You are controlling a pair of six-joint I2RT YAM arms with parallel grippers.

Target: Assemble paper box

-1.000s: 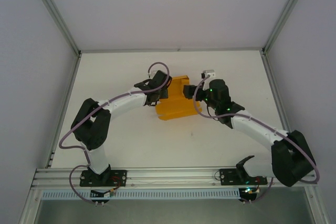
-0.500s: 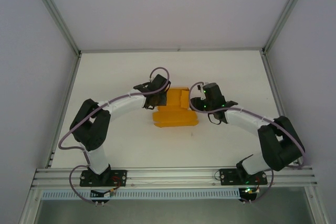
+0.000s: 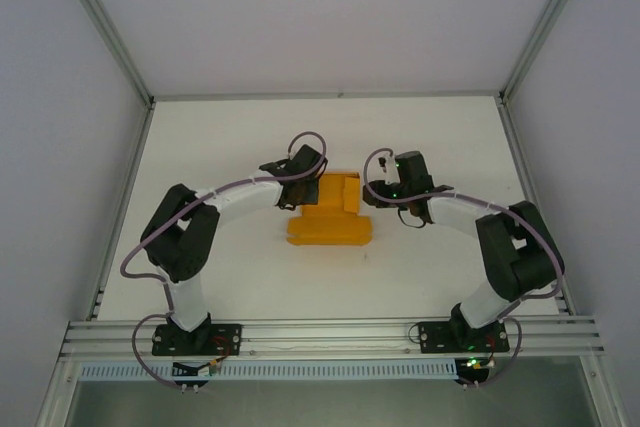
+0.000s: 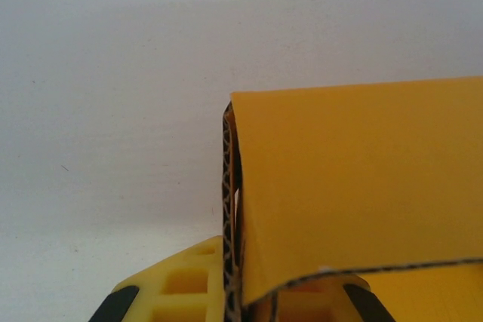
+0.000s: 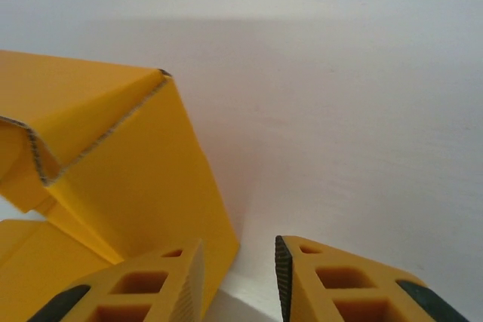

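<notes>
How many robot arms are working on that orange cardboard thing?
2. The left arm reaches the paper box from its left side, the right arm from its right side. No other arm seems hidden.

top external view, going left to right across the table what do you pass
left arm → left claw → paper box → right claw → right arm

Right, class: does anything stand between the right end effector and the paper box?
Nothing visible does. In the right wrist view the right end effector sits directly beside the paper box. The box's nearest panel comes right up to one finger, and the gap between the fingers shows the panel's edge and some table.
</notes>
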